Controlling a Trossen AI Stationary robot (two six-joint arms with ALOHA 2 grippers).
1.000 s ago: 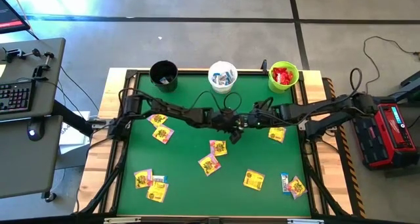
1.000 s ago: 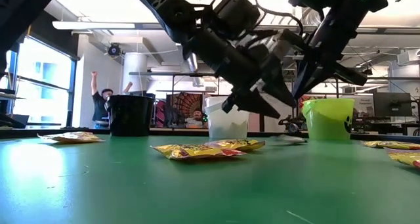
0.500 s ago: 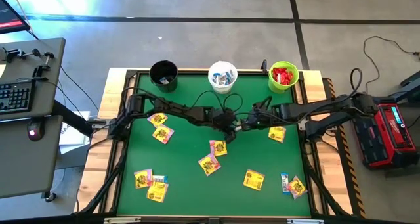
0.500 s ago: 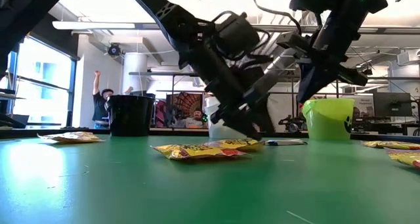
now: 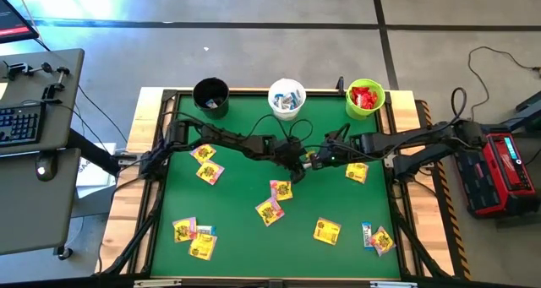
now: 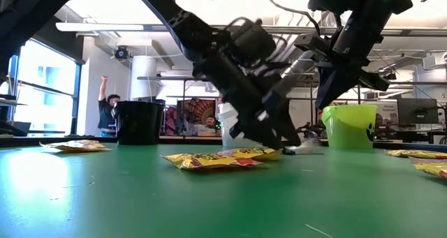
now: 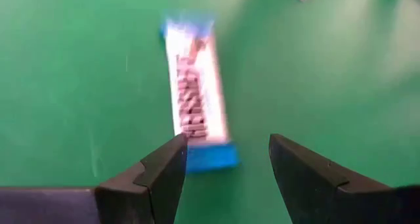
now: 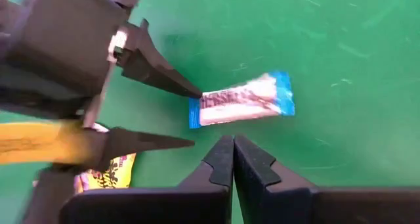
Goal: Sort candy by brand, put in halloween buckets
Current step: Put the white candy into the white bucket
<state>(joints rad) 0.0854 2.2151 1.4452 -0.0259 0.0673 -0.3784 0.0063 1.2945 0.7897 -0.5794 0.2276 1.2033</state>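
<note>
3 buckets stand along the far edge of the green table (image 5: 169, 195): black bucket (image 5: 210, 96), white bucket (image 5: 286, 99) holding white-and-blue packets, lime green bucket (image 5: 365, 98) holding red packets. about 10 yellow packets (image 5: 270, 210) lie scattered on the table. left gripper (image 7: 226, 159), fingers apart, is at 1 white-and-blue packet (image 8: 240, 100) near the table's centre, not clamping it; its print is unreadable. right gripper (image 8: 233, 147), fingers together, hangs just beside.
</note>
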